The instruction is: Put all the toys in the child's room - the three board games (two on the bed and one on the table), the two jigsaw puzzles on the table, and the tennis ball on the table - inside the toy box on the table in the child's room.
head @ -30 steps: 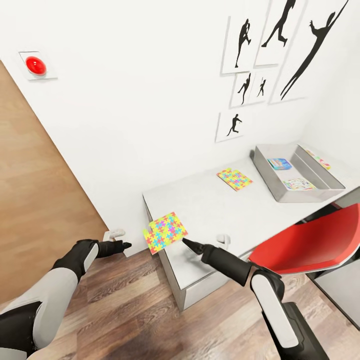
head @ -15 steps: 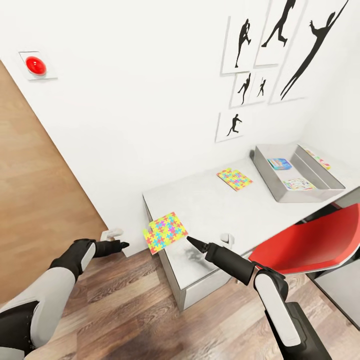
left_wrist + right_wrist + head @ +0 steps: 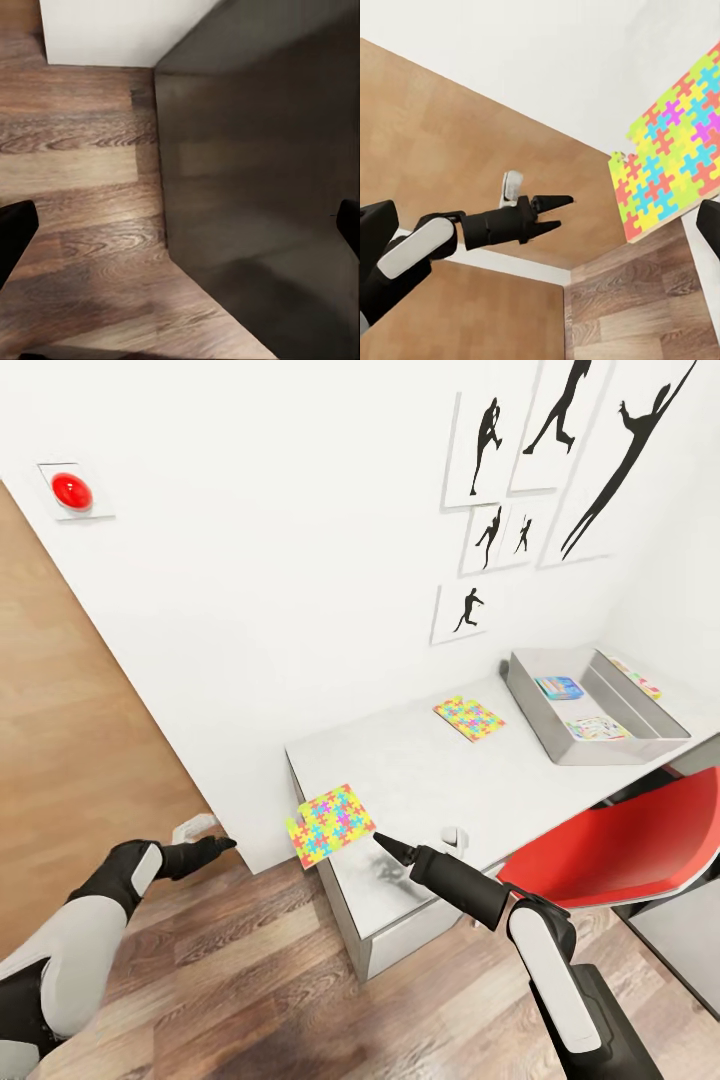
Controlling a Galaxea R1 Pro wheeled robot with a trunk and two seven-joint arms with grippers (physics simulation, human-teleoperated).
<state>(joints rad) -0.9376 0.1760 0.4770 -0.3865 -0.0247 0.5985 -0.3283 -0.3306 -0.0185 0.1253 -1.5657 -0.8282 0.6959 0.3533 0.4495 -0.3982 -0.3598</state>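
Left gripper (image 3: pixel 222 845) wide open, empty, over floor off the table's (image 3: pixel 420 780) end, near jigsaw puzzle (image 3: pixel 329 825) overhanging that corner, right gripper (image 3: pixel 385 847) just beside it, grip unclear, second puzzle (image 3: pixel 469 717) mid-table, toy box (image 3: pixel 590 705) far end, red chair (image 3: pixel 620 845) alongside

wood floor (image 3: pixel 82 187), dark grey table side (image 3: pixel 262 157)

No text, number or brand can be read. The printing on the board games (image 3: pixel 558 687) in the toy box (image 3: pixel 640 746) is too small to read.
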